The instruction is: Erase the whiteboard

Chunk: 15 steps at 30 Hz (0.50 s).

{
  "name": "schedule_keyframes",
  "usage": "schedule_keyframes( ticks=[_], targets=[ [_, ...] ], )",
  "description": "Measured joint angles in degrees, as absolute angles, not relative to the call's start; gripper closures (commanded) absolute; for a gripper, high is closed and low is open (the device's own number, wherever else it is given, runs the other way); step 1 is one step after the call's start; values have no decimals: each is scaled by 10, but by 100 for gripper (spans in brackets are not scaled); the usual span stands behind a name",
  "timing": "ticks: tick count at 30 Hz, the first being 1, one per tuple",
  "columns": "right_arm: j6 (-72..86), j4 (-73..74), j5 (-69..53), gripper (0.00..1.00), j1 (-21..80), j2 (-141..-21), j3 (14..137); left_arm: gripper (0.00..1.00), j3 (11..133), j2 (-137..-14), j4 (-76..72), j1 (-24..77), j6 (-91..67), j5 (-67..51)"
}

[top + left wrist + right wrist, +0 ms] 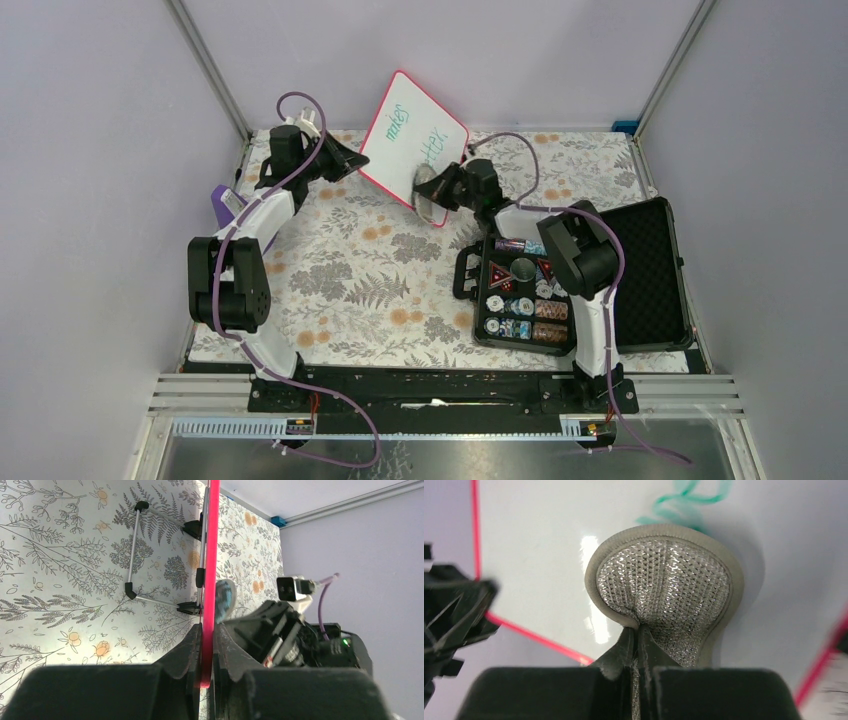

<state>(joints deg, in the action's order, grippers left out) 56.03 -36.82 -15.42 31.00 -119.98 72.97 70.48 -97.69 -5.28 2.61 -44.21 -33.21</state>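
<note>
Whiteboard (414, 148) hangs tilted in the air, beyond and left of the open black case (612, 278). Our left gripper (206, 645) is pinched shut on its red rim at the side far from the case, bracing it. Nearer the case, our right gripper (638, 637) clamps a grey mesh pad (663, 587) against the board's face, wiping the green writing (400, 127).

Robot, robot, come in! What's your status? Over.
Left gripper clamped on whiteboard rim, board tilted. Right gripper shut on mesh pad at board's face. Green writing being wiped. Nothing blocking.
</note>
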Motion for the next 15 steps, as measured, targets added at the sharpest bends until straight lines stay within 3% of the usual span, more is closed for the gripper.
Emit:
schedule_keyframes(
  ticks=[6, 15],
  targets=[
    [563, -331, -162, 100, 269, -1222, 741, 100, 705, -977, -57, 27, -442, -333],
    [418, -148, -94, 100, 330, -1225, 908, 100, 705, -977, -59, 27, -442, -331]
  ],
)
